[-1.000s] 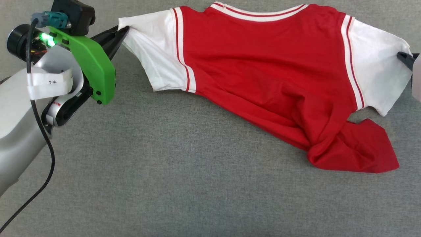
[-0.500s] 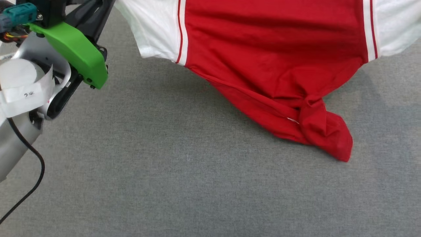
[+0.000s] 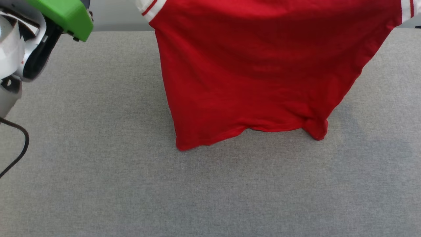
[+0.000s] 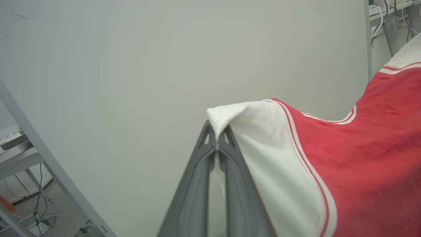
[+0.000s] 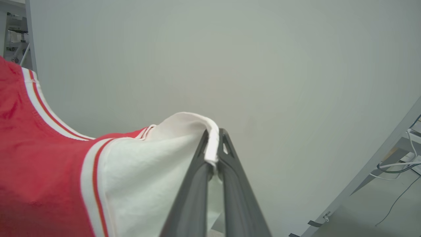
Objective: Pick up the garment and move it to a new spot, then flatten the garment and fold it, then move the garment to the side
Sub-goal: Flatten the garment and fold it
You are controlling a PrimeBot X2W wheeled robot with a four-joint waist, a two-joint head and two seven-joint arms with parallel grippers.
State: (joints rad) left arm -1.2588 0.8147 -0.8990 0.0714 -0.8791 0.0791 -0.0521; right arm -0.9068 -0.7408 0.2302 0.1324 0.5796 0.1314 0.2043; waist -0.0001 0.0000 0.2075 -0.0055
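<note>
Cloth hangs free here: the garment (image 3: 256,72) is held up above the grey table (image 3: 98,184), stretched between the two arms, with its red body falling straight down. The hem (image 3: 230,133) sits at or just over the surface; contact cannot be judged. The left gripper (image 4: 216,138) has its jaws pressed together on one sleeve tip (image 4: 227,115). The right gripper (image 5: 215,136) is likewise clamped, on the rolled cuff (image 5: 184,121) of the other sleeve.

The garment looks light, thin and wholly limp. It will not keep a shape, will sag between the two holds, and will bunch wherever it lands first. One hem corner (image 3: 315,131) on the robot's right is already gathered into a small knot of fabric. The knit is probably not slippery, yet each pinch takes only a little cloth, so a sharp tug could pull a sleeve free.

For carrying and laying out, the sleeve ends serve well, since they keep the top edge spread. For smoothing and folding, the shoulders and hem corners seem better holds.
</note>
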